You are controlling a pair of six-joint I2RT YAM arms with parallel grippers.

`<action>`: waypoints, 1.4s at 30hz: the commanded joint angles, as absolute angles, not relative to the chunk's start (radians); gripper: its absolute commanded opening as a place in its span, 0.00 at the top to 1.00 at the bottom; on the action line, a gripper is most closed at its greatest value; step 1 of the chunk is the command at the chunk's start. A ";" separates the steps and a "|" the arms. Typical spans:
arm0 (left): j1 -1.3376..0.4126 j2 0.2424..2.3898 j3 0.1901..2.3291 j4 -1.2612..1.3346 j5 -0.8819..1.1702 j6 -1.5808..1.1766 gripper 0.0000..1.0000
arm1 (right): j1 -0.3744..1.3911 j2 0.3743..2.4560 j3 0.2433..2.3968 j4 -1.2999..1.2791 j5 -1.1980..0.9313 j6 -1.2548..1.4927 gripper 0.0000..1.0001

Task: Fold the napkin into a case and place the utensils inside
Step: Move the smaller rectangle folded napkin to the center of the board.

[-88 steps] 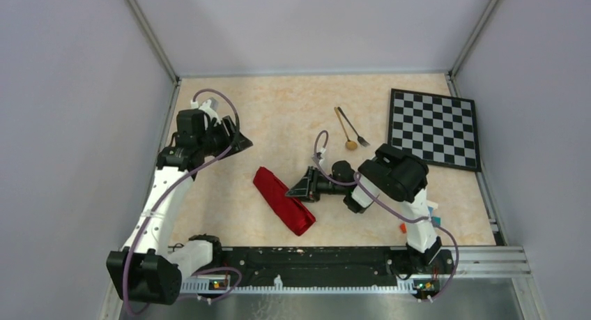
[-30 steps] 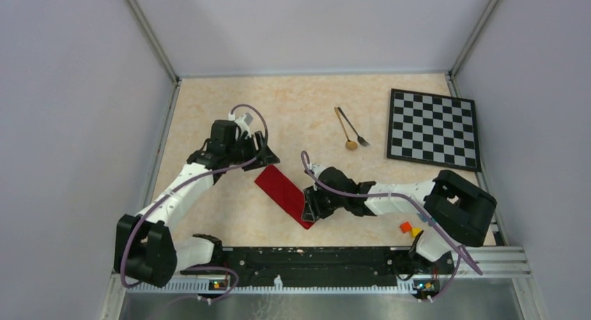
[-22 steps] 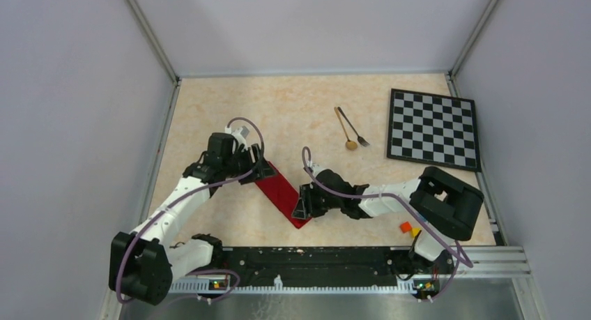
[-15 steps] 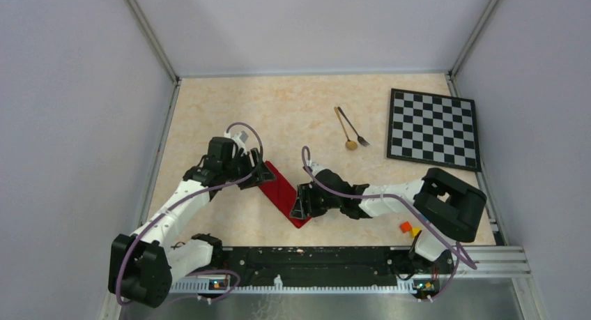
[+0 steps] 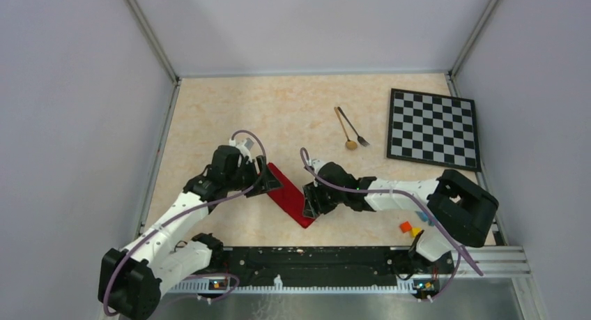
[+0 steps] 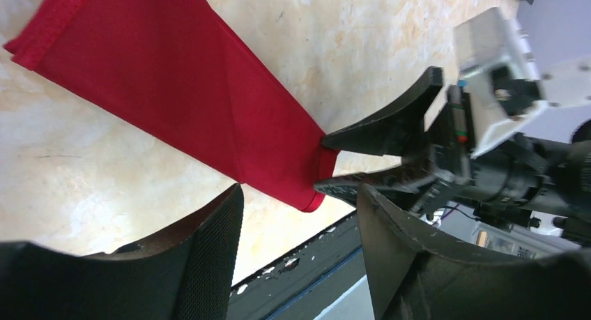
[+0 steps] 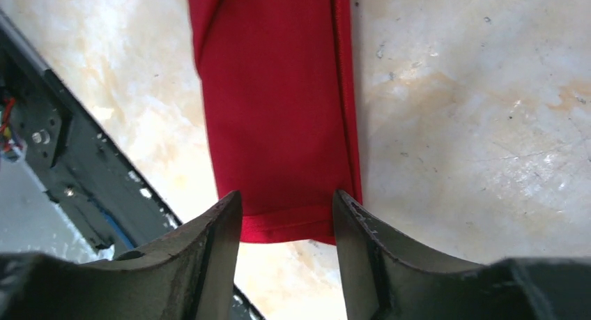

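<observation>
From where I stand, the deep-red soft cloth napkin (image 5: 287, 193) lies flat on the pale marbled table (image 5: 230, 111). It is folded into a long narrow strip that runs slantwise from the middle of the table toward the black rail (image 5: 313, 254) at the near edge.

The left gripper (image 5: 270, 182) hangs well above the table at the strip's far end with its two black fingers spread apart. Through its own camera the gap between them shows mostly bare table and a bit of the rail. The cloth lies just beyond the fingertips, and I cannot tell whether they touch it.

The right gripper (image 5: 309, 203) is at the strip's near end, and its fingers are spread too. One finger sits over each long edge of the cloth, with the hemmed end showing in the gap. It pinches nothing that I can see, and I cannot tell whether its fingertips rest on the fabric.

The slim gold-coloured spoon (image 5: 345, 132) and the slim dark metal fork (image 5: 354, 127) lie side by side farther back on the table. They are well apart from the napkin and just left of the black-and-white checkered board (image 5: 433, 128). Small coloured blocks (image 5: 408, 228) sit near the right arm's base.
</observation>
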State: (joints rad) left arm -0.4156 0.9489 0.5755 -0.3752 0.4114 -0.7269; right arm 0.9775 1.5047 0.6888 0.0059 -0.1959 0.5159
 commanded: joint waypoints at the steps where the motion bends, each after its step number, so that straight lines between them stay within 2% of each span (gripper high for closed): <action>1: -0.417 0.911 0.671 -0.420 0.337 -0.705 0.34 | 0.984 1.576 0.737 -0.014 -0.141 0.523 0.53; 4: -0.417 0.894 0.712 -0.459 0.311 -0.686 0.34 | 1.012 1.638 0.747 0.092 -0.127 0.671 0.64; 8: -0.417 0.875 0.757 -0.506 0.262 -0.665 0.34 | 1.081 1.792 0.843 0.273 -0.056 0.910 0.65; 10: -0.416 0.866 0.783 -0.540 0.222 -0.660 0.33 | 1.097 1.916 0.962 0.345 -0.023 0.982 0.65; 14: -0.414 0.846 0.831 -0.593 0.117 -0.651 0.31 | 1.094 2.193 1.359 0.394 -0.055 1.053 0.62; 17: -0.389 0.864 0.904 -0.689 0.016 -0.639 0.29 | 1.086 2.271 1.544 0.392 -0.111 1.033 0.55; 19: -0.343 0.883 0.957 -0.748 -0.021 -0.621 0.26 | 1.074 2.229 1.463 0.482 -0.159 1.027 0.52; 23: -0.158 0.882 0.979 -0.760 0.034 -0.609 0.25 | 1.011 2.006 1.137 0.661 -0.209 1.028 0.42; 27: -0.081 0.927 0.929 -0.713 0.046 -0.628 0.26 | 0.892 1.845 0.896 0.727 -0.355 0.996 0.41; 29: -0.077 0.999 0.910 -0.692 0.032 -0.630 0.26 | 0.853 1.738 0.815 0.649 -0.354 0.917 0.41; 33: -0.077 1.182 0.902 -0.640 -0.053 -0.574 0.28 | 0.809 1.557 0.750 0.440 -0.337 0.746 0.40; 38: -0.098 1.366 0.889 -0.519 -0.162 -0.461 0.34 | 0.801 1.431 0.718 0.345 -0.327 0.633 0.41; 42: -0.129 1.486 0.899 -0.487 -0.245 -0.415 0.47 | 0.801 1.397 0.678 0.381 -0.349 0.616 0.41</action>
